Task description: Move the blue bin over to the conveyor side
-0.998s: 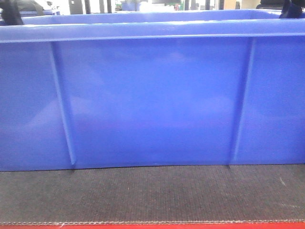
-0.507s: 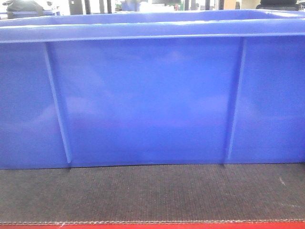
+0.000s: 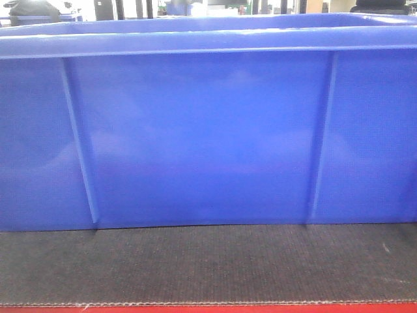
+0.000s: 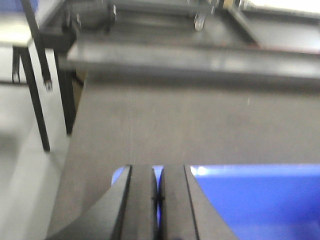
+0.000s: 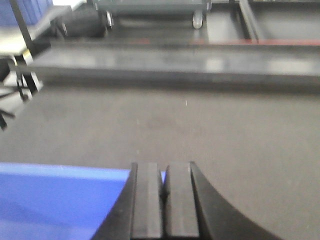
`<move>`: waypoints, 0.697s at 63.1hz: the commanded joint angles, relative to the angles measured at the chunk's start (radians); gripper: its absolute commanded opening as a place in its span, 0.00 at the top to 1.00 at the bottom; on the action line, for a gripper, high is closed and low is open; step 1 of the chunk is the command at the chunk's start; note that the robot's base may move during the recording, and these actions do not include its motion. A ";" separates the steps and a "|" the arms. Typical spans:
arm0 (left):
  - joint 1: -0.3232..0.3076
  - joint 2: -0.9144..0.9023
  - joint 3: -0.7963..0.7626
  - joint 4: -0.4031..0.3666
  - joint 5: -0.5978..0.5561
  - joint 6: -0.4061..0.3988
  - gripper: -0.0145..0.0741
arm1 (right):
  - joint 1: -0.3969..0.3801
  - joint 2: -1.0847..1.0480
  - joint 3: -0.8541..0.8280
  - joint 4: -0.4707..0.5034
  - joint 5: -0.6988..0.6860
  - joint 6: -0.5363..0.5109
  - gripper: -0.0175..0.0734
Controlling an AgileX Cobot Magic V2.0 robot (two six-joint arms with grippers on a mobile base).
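Note:
The blue bin [image 3: 208, 137] stands on the black woven conveyor [image 3: 208, 264], and its ribbed near wall fills the front view. The belt's pale seam and red edge strip [image 3: 208, 308] run along the bottom. My left gripper [image 4: 157, 170] is shut with nothing between its jaws. It hangs over the bin's left far corner [image 4: 250, 200]. My right gripper [image 5: 164, 167] is shut and empty over the right far corner [image 5: 55, 200]. Bare belt [image 4: 175, 120] lies beyond the bin in both wrist views. Neither gripper shows in the front view.
A dark conveyor frame rail [image 4: 200, 57] runs across beyond the belt. A wheeled cart's caster [image 5: 197, 20] stands behind it. Black table legs [image 4: 35, 90] stand on the pale floor left of the belt. Other blue crates show far back [image 3: 179, 6].
The bin's ribs have shifted slightly left in the front view. The dark gripper shapes at the bin's top corners a second ago have left that view.

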 commanded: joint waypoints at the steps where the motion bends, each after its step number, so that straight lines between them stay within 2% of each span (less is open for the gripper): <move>1: -0.005 -0.027 -0.030 0.015 -0.017 -0.002 0.82 | -0.002 -0.031 -0.046 0.005 0.028 -0.009 0.88; 13: -0.005 -0.079 -0.039 0.023 0.009 -0.002 0.82 | -0.002 -0.092 -0.066 0.005 0.038 -0.009 0.91; 21: 0.010 -0.133 0.037 0.028 -0.012 -0.031 0.82 | -0.002 -0.143 -0.030 0.001 0.031 -0.009 0.90; 30: 0.039 -0.222 0.210 0.024 -0.084 -0.059 0.82 | -0.002 -0.230 0.111 -0.007 -0.038 -0.009 0.90; 44: 0.045 -0.418 0.536 0.022 -0.225 -0.059 0.82 | -0.002 -0.448 0.489 -0.014 -0.264 -0.009 0.90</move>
